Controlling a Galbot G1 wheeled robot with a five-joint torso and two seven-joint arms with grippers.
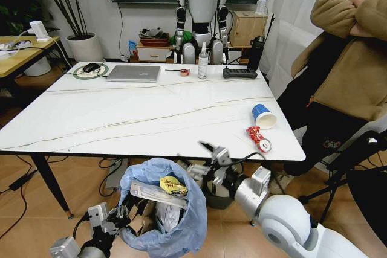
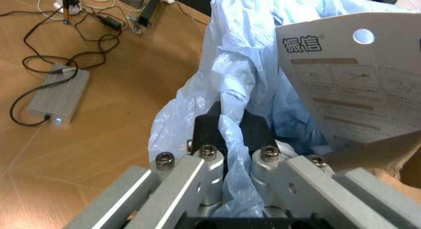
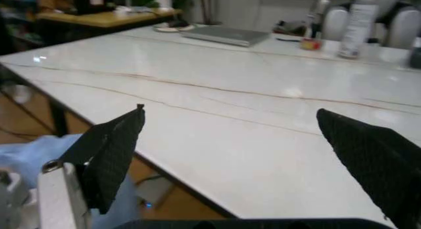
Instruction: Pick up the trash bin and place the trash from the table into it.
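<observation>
Right gripper sits closest to my head camera, hovering just off the near table edge, above and beside the trash bin. Jaws wide apart, nothing between them; the right wrist view shows both black pads spread with bare marble ahead.

Left gripper is low by the floor at the bin's left side, jaws closed on a bunched fold of the blue bag. I'm holding the bin by liner, not by a hard rim, as far as I can tell.

Bin hangs just below and in front of the table's near edge, already holding a printed cardboard piece, a yellow wrapper and white tissue.

Handling, my guess: bag is thin, soft and slippery, could tear or slide out of the pinch if load grows. Contents look light. A grip on a stiff rim would be safer.

Trash left on the table: blue paper cup lying on its side and a red wrapper, both near the right front corner, close to each other. Cup is light, crushable, will roll; take it across the body. Wrapper is flat and slick, pinch it at a raised end.

Room: wide bare marble to reach over. Tight spots are the table edge above the bin, the table leg on my left, and a person standing just past the right corner.
</observation>
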